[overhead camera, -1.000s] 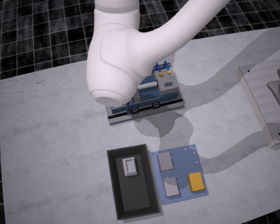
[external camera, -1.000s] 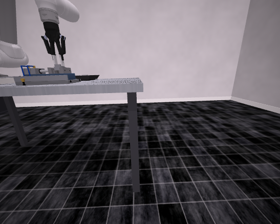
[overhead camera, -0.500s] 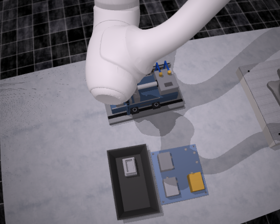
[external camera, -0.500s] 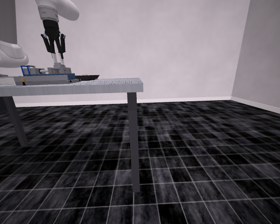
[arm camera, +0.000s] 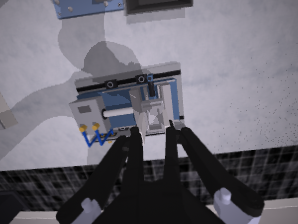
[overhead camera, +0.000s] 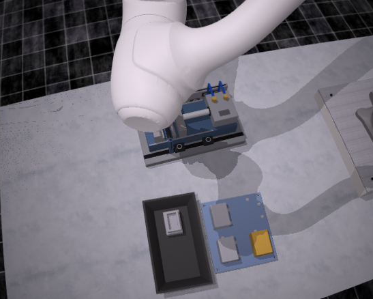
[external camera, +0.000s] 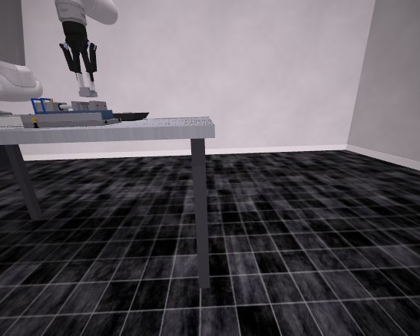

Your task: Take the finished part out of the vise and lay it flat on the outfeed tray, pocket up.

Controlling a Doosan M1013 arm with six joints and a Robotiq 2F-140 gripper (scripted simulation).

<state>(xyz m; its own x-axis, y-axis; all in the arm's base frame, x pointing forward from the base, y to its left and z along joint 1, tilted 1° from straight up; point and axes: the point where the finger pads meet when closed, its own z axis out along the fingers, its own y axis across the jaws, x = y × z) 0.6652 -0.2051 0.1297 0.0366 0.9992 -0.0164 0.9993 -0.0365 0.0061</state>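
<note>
My gripper (external camera: pixel 86 87) (arm camera: pixel 154 117) is shut on the finished part (external camera: pixel 87 92) (arm camera: pixel 153 116), a small grey block. It holds the part a little above the blue vise (overhead camera: pixel 198 127) (external camera: pixel 74 111) (arm camera: pixel 173 97), clear of the jaws. In the top view the arm hides the gripper and the part. The dark outfeed tray (overhead camera: pixel 150 222) (external camera: pixel 132 114) (arm camera: pixel 158 6) stands in front of the vise. Another grey pocketed part (overhead camera: pixel 173 222) lies flat on the tray's floor near its far end.
A blue plate (overhead camera: pixel 241 209) (arm camera: pixel 90 7) right of the tray carries two grey blanks (overhead camera: pixel 220 215) (overhead camera: pixel 228 250) and a yellow block (overhead camera: pixel 260 243). The arm's base plate (overhead camera: pixel 341 112) sits at the table's right. The table edge (external camera: pixel 200 126) is near the tray.
</note>
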